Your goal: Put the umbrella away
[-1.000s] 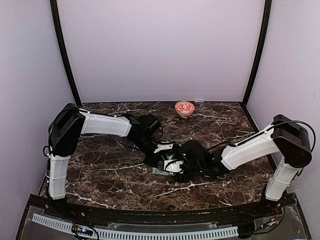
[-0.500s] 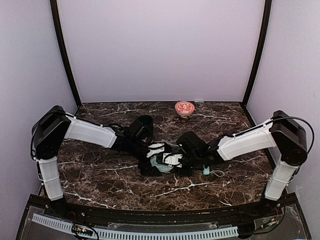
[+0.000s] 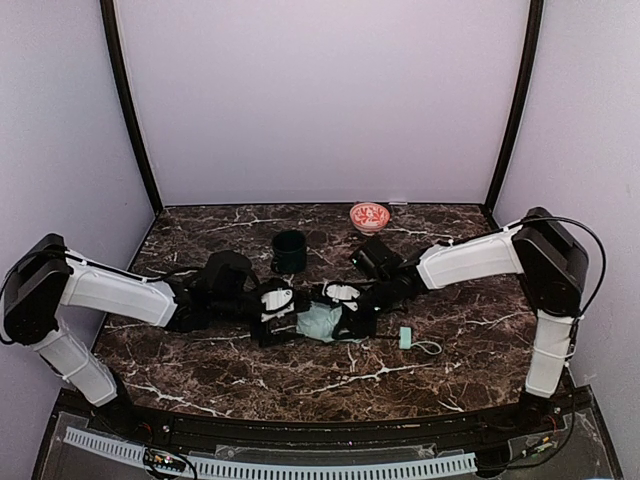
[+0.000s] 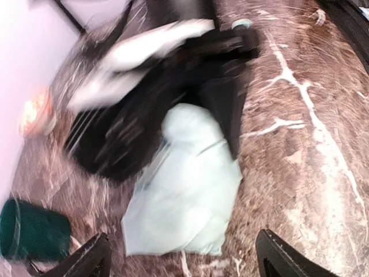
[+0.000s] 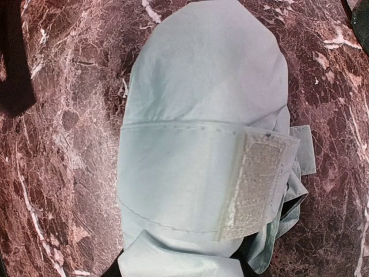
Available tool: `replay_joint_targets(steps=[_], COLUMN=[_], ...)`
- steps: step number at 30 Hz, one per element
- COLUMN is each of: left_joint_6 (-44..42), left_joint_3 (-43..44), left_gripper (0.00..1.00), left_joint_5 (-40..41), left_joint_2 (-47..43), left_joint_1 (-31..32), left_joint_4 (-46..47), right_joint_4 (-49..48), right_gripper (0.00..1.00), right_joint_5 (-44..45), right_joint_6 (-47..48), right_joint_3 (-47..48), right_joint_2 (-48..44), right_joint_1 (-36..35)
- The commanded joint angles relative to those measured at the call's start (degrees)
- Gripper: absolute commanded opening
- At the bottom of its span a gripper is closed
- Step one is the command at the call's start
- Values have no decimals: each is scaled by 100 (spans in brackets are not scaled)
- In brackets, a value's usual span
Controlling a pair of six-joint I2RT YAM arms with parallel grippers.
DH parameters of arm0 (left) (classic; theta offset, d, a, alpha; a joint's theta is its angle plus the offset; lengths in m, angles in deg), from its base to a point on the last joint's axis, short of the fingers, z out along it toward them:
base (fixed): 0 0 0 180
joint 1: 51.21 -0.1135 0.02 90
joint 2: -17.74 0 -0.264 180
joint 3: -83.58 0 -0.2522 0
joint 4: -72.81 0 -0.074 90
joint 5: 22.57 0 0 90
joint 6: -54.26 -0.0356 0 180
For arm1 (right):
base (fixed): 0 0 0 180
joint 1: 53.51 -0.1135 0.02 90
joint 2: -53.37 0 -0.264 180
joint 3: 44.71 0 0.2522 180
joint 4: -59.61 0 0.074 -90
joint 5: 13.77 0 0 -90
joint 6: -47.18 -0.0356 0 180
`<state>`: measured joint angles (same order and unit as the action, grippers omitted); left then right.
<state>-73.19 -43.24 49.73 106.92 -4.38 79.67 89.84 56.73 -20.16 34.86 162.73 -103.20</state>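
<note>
Two grippers meet at one umbrella. The left gripper [image 4: 181, 245] is spread wide. Its two dark fingers [image 4: 92, 257] show at the lower corners of the left wrist view. The umbrella [image 4: 184, 190] lies on the worktop [image 4: 323, 173] just ahead of them, in line with the gap.

The umbrella is a soft, creased bundle of pale mint fabric, rounded at one end. Dark lining shows at the edge that the right wrist view cuts off. One fabric strap [image 5: 202, 173] crosses the bundle and ends in a rough, whitish fastener patch [image 5: 253, 190].

The right gripper [image 3: 340, 305] faces the left one from the far side of the bundle. Its own view is filled with fabric and the left wrist view is smeared by blur, but it is pinching the fabric.

Off to the right gripper's side, apart from the bundle, lie one small mint handle [image 3: 405, 338] and one thin looped cord [image 3: 430, 348]. The shaft between handle and bundle is hard to make out.

Beyond both grippers stands one dark green mug [image 3: 290, 252], and farther back one small red bowl [image 3: 369, 216]. The worktop is dark brown marble pattern with white veins.
</note>
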Motion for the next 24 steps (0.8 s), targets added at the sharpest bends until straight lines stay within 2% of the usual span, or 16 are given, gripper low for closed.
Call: replay_joint_targets(steps=[1,3,8,14,17,19,20,22,24], left_joint_6=[-1295,-1562,-1888,-1887,-1770,-1571,-1485,-1355,-1294], left_joint_3=[271,353,751,1311,1253,1276,1326,1505,1705], left_gripper=[81,82,95,95,86,76,70,61,50], left_joint_5=[416,717,1256,2163,2018,1897,1795,1511,1325], left_joint_2=[16,279,982,1793,1804,1847,1897,2038,2211], left_joint_1=[680,840,863,863,863,842,819,759,717], left_joint_4=[-524,-477,-114,-275,-622,-974,-1212,-1772,-2271], right_joint_4=[1208,1316,1499,1442,1459,1422,1383,1198,1014], right_gripper=[22,22,22,23,25,27,32,42,67], right_joint_5=[-798,-1027,-1335,-1518,-1494,-1482,-1470,-1419,-1370], right_joint_6=[-411,-392,-338,-282,-264,-269,-286,-349,-428], right_joint_3=[-82,-17,296,289,282,276,276,248,212], right_joint_2=[699,841,1140,1126,1107,1039,979,831,644], right_joint_1=[144,183,245,278,322,377,416,472,521])
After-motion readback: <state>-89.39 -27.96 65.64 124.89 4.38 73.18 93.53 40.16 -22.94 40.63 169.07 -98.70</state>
